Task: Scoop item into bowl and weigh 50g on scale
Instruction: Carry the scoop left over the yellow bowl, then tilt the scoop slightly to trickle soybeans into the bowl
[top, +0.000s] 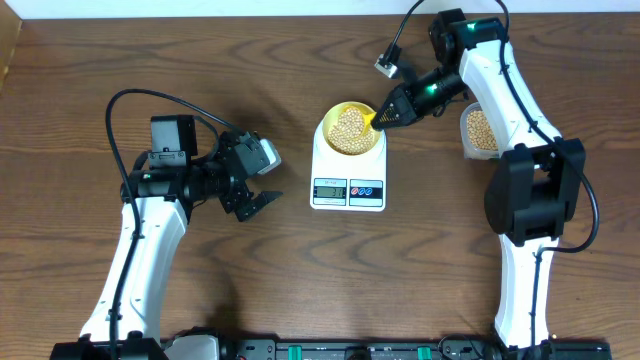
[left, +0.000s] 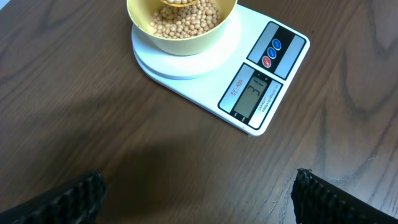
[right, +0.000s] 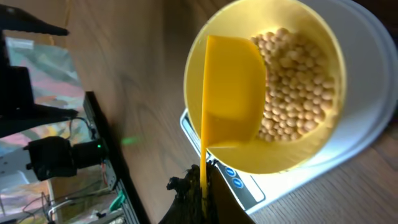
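Right jaws clamp scoop (right: 233, 87) over bowl (right: 283, 163); left jaws apart; overhead alone shows tub (top: 479, 151).

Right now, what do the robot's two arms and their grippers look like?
The left arm and right arm have smooth white links joined by bulky black joints, with thin black cables looping off each. The left gripper and right gripper are black; the left's fingers have ribbed pads. Small green lights glow on the right arm.

The right hand (right: 202, 198) holds a yellow scoop (right: 233, 87) over the beans (right: 298, 87) in the bowl (right: 280, 163).
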